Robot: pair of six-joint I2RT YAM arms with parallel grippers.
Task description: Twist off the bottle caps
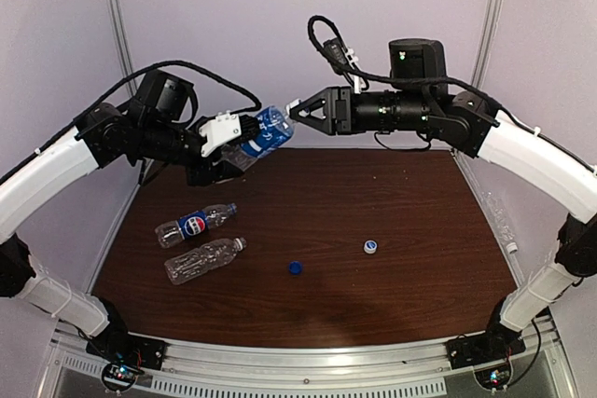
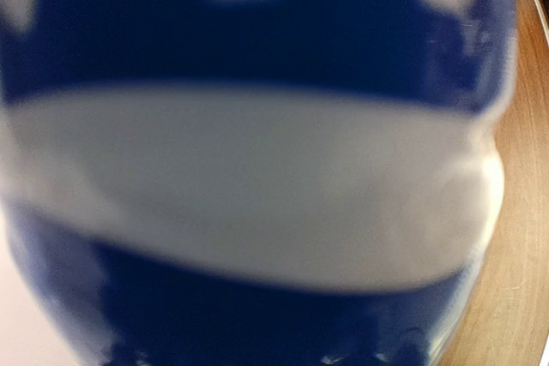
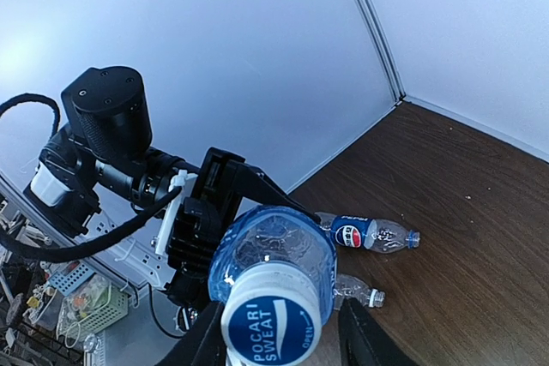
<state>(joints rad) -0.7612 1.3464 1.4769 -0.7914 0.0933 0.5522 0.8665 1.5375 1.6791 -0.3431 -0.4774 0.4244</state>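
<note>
My left gripper (image 1: 238, 142) is shut on a blue-labelled bottle (image 1: 264, 133) and holds it high above the table, neck pointing right. Its blurred label (image 2: 257, 169) fills the left wrist view and hides the fingers. The bottle's cap (image 3: 270, 329), white with a blue "Pocari Sweat" top, is still on. My right gripper (image 1: 295, 111) (image 3: 283, 345) is open, with one finger on each side of this cap and a gap at the right finger (image 3: 364, 340). A dark blue cap (image 1: 296, 267) and a pale cap (image 1: 371, 247) lie loose on the table.
A Pepsi bottle (image 1: 194, 224) (image 3: 360, 234) and an unlabelled bottle (image 1: 203, 259) (image 3: 360, 295) lie uncapped on the left of the brown table (image 1: 373, 202). A faint clear bottle-like shape (image 1: 500, 216) lies by the right table edge. White walls enclose the table.
</note>
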